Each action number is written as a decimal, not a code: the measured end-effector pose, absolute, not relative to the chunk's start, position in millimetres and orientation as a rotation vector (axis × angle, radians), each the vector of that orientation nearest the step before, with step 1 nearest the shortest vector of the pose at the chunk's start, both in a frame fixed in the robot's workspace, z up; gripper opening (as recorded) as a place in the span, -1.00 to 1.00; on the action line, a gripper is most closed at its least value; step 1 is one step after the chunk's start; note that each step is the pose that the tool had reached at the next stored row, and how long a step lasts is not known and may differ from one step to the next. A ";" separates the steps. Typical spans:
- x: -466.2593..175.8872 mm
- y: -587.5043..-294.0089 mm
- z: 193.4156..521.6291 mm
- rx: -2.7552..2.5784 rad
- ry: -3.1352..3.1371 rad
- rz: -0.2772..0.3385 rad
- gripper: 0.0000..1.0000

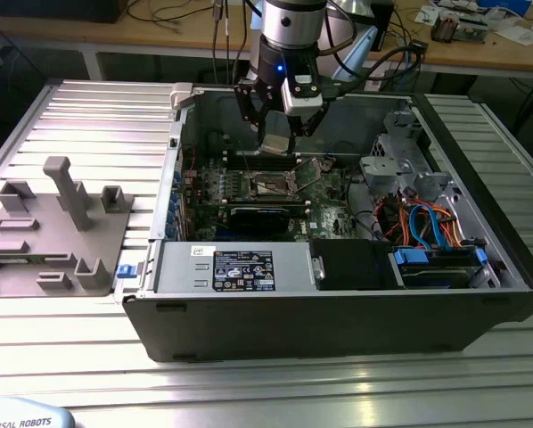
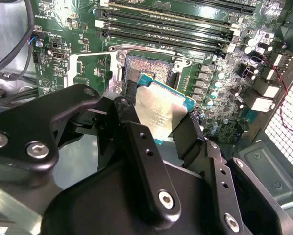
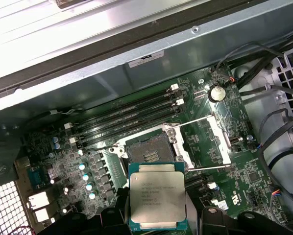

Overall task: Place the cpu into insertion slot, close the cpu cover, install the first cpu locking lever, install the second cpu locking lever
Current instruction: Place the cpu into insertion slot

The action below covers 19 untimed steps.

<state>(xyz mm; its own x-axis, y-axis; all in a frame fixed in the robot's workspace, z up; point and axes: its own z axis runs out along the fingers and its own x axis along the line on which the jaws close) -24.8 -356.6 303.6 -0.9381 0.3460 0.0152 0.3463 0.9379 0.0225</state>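
– What is in the computer box (image 1: 338,321)?
– A green board (image 1: 333,192), with an empty square slot (image 3: 149,149) at the far side.
– Where is the chip (image 3: 158,200)?
– Just above that slot. The gripper (image 1: 275,135) pinches it tight between its two jaws.

In the exterior view we stand off the arm, raised and looking slantwise down on the open computer case (image 1: 338,303) on the slatted table (image 1: 88,339), far enough back to take in the whole case and the arm's wrist above it. The two wrist cameras sit far closer, just over the motherboard (image 3: 220,147). In the first wrist view we face the top of the cpu (image 3: 158,203) almost square on, with the insertion slot (image 3: 151,154) beyond it. In the second wrist view we look over the black links of the gripper (image 2: 158,117) and see the chip obliquely. All three views share the cpu and the slot.
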 end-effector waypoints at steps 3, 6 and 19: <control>-24.8 -356.6 303.6 -0.556 -3.081 -0.039 0.08; -24.8 -356.6 303.6 -0.564 -3.079 -0.039 0.08; -24.8 -356.6 303.2 -0.598 -3.073 -0.039 0.08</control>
